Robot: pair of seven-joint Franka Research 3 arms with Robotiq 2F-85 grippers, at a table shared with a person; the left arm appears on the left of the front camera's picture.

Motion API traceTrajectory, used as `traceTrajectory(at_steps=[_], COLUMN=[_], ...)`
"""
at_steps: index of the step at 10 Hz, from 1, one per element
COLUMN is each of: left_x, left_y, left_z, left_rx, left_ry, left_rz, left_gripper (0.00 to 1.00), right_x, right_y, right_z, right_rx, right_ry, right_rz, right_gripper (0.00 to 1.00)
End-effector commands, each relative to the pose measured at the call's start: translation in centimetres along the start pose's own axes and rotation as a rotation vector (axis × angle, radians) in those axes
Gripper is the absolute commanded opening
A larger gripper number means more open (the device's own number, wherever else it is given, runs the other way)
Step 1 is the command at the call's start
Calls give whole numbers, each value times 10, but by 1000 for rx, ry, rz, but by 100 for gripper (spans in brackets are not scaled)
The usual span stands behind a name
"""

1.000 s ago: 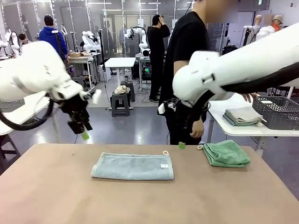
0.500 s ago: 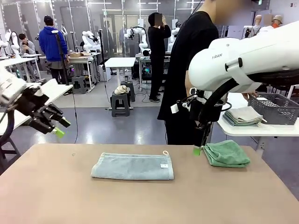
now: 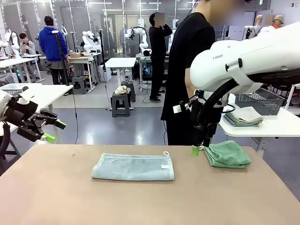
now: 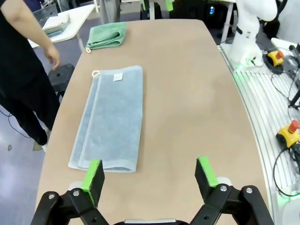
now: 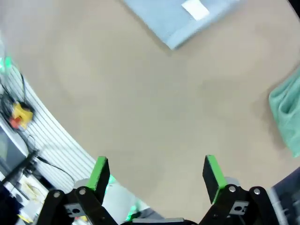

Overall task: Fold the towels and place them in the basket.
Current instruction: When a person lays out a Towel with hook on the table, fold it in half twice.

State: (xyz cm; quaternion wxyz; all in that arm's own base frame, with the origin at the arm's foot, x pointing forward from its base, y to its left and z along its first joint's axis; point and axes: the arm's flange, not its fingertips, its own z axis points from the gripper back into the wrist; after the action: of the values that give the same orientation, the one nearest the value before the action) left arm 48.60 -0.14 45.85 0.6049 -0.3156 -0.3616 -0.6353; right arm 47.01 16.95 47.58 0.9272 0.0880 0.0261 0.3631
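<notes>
- Left tool (image 4: 150, 171) spread wide and empty; folded blue-grey towel (image 4: 110, 119) on the bench (image 4: 187, 93), just ahead, off to one finger's side.
- Right tool (image 5: 155, 172) spread, empty. View blurred; green towel (image 5: 287, 117) ahead, cut off at the frame edge.
- Basket (image 3: 262, 102) well beyond the right tool, partly hidden behind right arm (image 3: 243, 61).

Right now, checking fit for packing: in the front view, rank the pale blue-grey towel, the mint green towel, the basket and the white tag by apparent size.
1. pale blue-grey towel
2. mint green towel and basket: about alike; the basket stands farther off and partly hidden, so no ranking between them.
3. white tag
</notes>
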Motion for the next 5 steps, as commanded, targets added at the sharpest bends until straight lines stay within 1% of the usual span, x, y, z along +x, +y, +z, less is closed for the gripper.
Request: traceTrajectory(at_steps=[1, 2, 3, 4, 5], left_x=[-3, -5, -6, -7, -10], left_y=[6, 6, 6, 6, 7], left_z=[4, 5, 6, 7, 9], left_rx=[-6, 5, 14, 14, 22], left_ry=[-41, -48, -55, -69, -93], left_rz=[11, 37, 52, 64, 62], left_gripper=[100, 100, 100, 100, 100], right_x=[-18, -26, -30, -33, -34], right_y=[16, 24, 31, 38, 44], right_z=[-1, -5, -9, -15, -22], right_rx=[82, 103, 128, 157, 199], right_ry=[-50, -76, -134, -158, -200], right_rz=[-295, -402, -476, -545, -581], right_gripper=[100, 100, 100, 100, 100])
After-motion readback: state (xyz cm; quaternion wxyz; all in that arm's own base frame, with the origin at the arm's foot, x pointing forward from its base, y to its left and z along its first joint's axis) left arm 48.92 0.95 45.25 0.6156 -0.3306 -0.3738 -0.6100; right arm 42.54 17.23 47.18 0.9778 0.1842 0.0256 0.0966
